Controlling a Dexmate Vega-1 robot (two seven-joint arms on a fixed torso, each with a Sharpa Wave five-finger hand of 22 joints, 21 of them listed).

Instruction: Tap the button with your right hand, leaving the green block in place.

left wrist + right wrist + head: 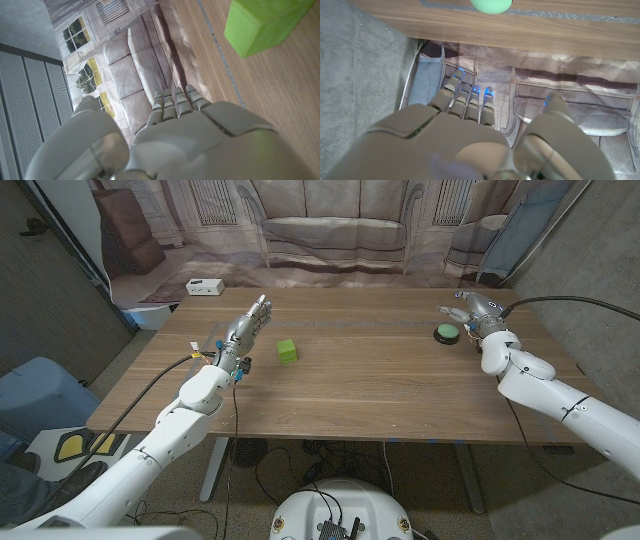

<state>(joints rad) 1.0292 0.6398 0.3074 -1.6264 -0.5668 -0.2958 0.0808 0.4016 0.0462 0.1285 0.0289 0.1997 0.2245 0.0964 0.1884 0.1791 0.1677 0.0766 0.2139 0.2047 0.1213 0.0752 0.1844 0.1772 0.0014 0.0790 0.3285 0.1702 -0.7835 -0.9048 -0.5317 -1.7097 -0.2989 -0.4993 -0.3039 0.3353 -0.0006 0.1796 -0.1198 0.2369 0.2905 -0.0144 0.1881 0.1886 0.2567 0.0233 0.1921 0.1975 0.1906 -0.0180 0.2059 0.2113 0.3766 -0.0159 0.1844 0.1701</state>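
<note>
Green block (287,351) sits mid-surface beside the left hand (243,332), whose fingers are straight, together and hold nothing. The button (445,333) lies just beside the right hand (478,311), fingers loosely extended — a sideways swipe could shove it rather than tap.

This is looking like a robot lab or test room. A printed backdrop (330,225) of a sofa is hanging behind the table (350,395) at the frame's top, grey walls are flanking it, and cables (300,460) are trailing across the floor at the bottom.
</note>
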